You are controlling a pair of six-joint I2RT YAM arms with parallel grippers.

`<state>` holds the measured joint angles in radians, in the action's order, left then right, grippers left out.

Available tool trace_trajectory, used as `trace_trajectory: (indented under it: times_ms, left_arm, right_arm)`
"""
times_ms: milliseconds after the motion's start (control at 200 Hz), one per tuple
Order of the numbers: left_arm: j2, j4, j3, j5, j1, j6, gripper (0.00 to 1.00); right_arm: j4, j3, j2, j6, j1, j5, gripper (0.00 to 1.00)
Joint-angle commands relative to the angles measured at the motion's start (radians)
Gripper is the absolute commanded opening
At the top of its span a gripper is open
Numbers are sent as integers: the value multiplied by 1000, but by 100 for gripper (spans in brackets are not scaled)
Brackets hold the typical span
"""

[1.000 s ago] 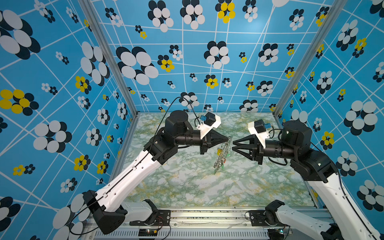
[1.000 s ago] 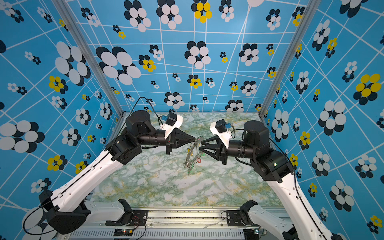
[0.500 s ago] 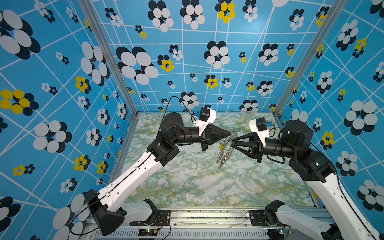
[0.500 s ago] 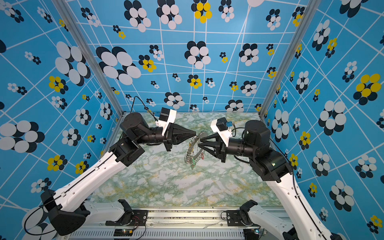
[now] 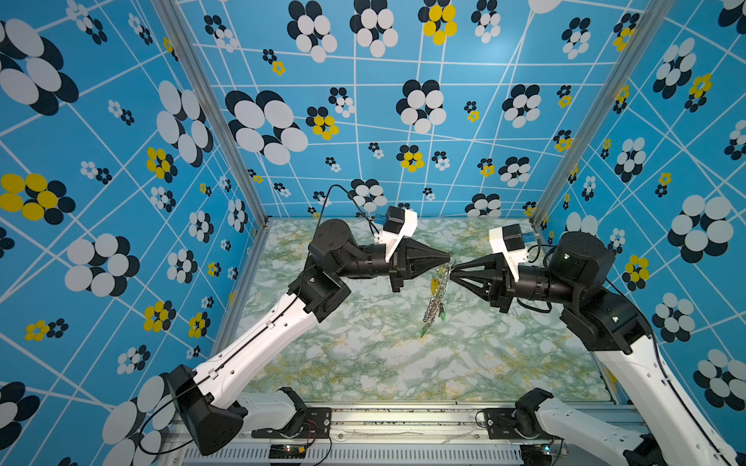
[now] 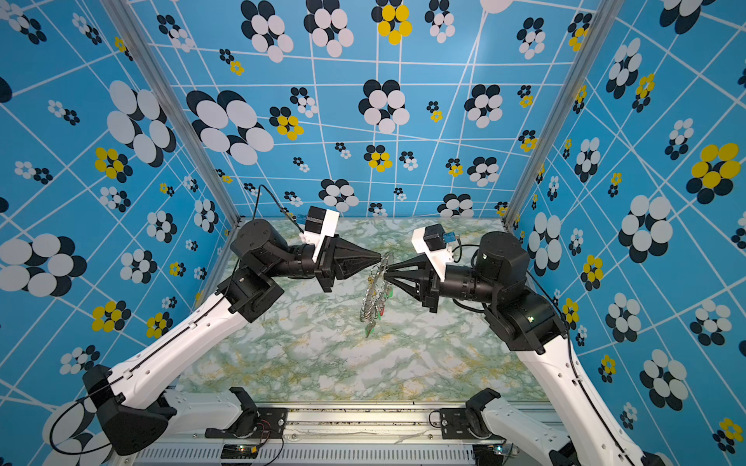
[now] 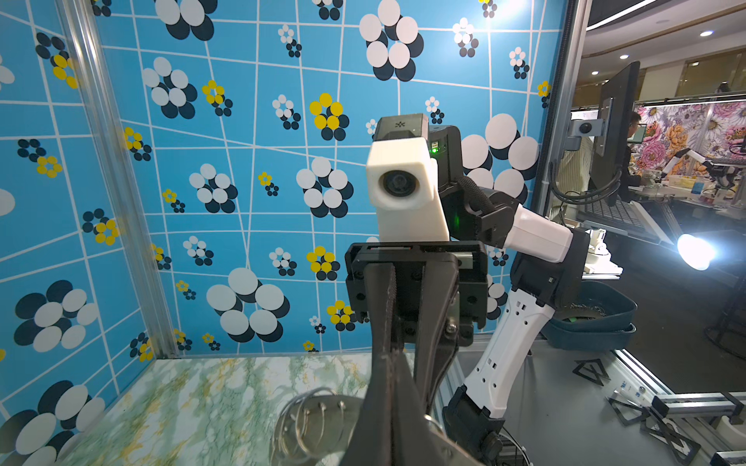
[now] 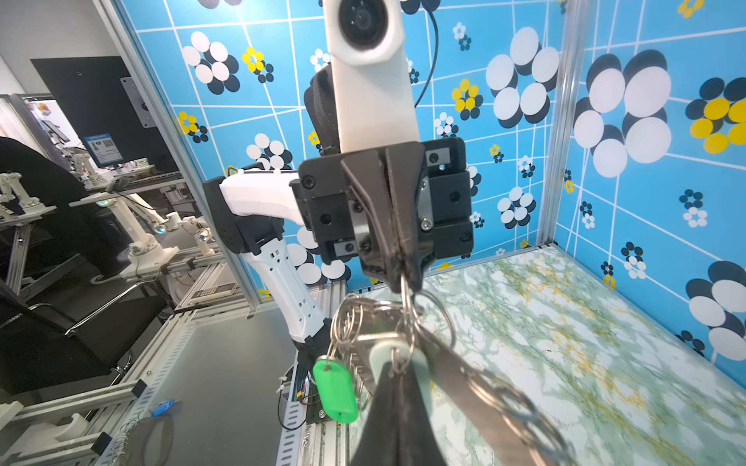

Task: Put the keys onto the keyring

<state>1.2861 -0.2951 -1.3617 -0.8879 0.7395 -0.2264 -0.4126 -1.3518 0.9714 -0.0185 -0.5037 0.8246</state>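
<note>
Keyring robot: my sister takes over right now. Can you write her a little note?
Left gripper: shut on the keyring, holding it in the air above the table.
Right gripper: tips at the pale mint tag; grip unclear.
Done: keys with a green tag and a yellow tag hang from the keyring.
To do: check that the mint key is hooked on; no loose keys show on the table.

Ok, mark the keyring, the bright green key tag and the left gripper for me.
keyring (image 7: 323,427), left wrist view, on its flat grey disc.
bright green key tag (image 8: 335,391), right wrist view, middle of the plastic tag.
left gripper (image 5: 448,256), in a top view, where its shut fingertips meet.
</note>
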Motion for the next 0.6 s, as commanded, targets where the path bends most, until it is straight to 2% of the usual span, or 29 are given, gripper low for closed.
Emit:
trace_trajectory:
  times_ms: [0, 385, 595]
  left_arm:
    - [1, -84, 6, -22, -8, -26, 0]
    - [7, -125, 13, -28, -9, -50, 0]
    - [24, -177, 18, -33, -5, -83, 0]
  right_arm:
    - [55, -11, 1, 28, -4, 41, 18]
    - [123, 5, 14, 93, -4, 96, 2]
    - [224, 49, 21, 171, -3, 118, 0]
